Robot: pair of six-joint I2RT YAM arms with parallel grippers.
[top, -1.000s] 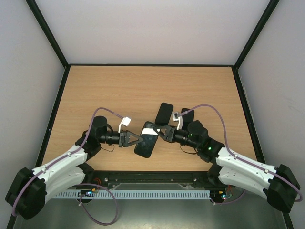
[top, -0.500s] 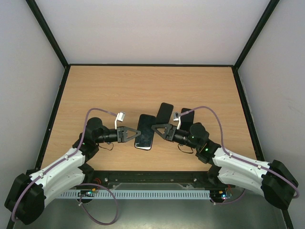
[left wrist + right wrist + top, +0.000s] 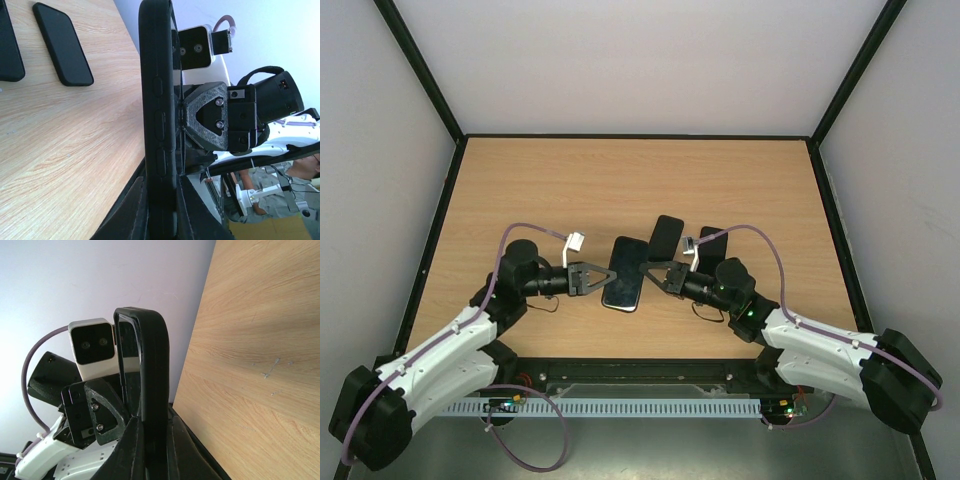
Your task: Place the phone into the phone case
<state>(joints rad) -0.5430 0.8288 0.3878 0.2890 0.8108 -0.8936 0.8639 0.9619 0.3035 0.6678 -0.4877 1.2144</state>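
Grippers from both arms clamp one phone case (image 3: pixel 624 274) between them over the near-centre of the wooden table (image 3: pixel 520 190). The left gripper (image 3: pixel 608 279) pinches its left long edge and the right gripper (image 3: pixel 646 270) its right, each with its fingers closed narrowly on the case.

From above, the case is a black, round-cornered slab with its long axis running away from the arm bases. The glossy face turned upward looks like the screen of the phone (image 3: pixel 622 288), though the pictures do not show whether it is fully seated.

The left wrist view shows the case edge-on between that gripper's fingers (image 3: pixel 134 210): matte black, with three raised button covers moulded along its side. The right wrist view shows the opposite edge, smooth and rounded at the top, with a thin raised lip framing a greyish panel.

A black slab (image 3: pixel 666 236) and a second slab (image 3: pixel 712 243) lie flat on the table just beyond the right gripper.
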